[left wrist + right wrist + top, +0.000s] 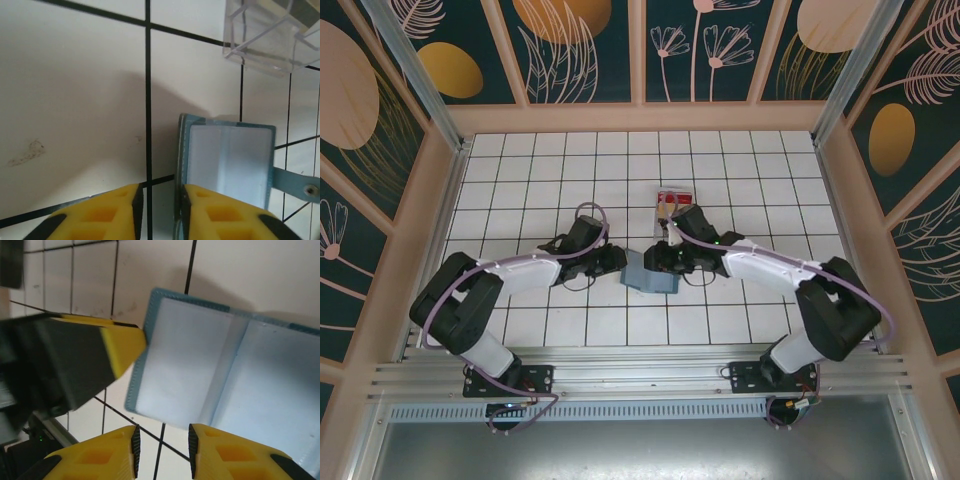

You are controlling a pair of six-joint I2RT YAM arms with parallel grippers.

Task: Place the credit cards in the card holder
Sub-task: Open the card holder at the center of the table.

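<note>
Left gripper (pixel 612 262) sits low over the white tiled table (pixel 570 170), near the middle, jaws apart w/ a narrow gap. From its wrist cam the gap (pixel 160 192) shows bare tile and a dark grout line. The card holder (pixel 225 165) lies just ahead and to the right. It's open, grey inner face up, teal rim all round. Its left edge runs down right beside the inner face of the right-hand yellow finger (pixel 215 210), seemingly touching; can't tell if it's pressed. A teal strap w/ a snap (pixel 300 186) sticks out from the holder's far right side.

Btwn the two arms in the top view, the card holder (pixel 650 278) lies flat on the tiles, both grippers crowding it.

Right gripper (pixel 663 262) hangs over the holder's right part, jaws also apart. In its wrist cam (pixel 162 437) there's tile in the gap, and the holder's edge (pixel 200 365) is just beyond the fingertips, not clamped. One yellow fingertip of the other arm (pixel 122 347) meets the holder's left edge there.

Behind, farther back on the table, there's a clear plastic box (pixel 672 205) w/ the credit cards (pixel 670 203) in it. They show as red and pale bits, too small for more.
</note>
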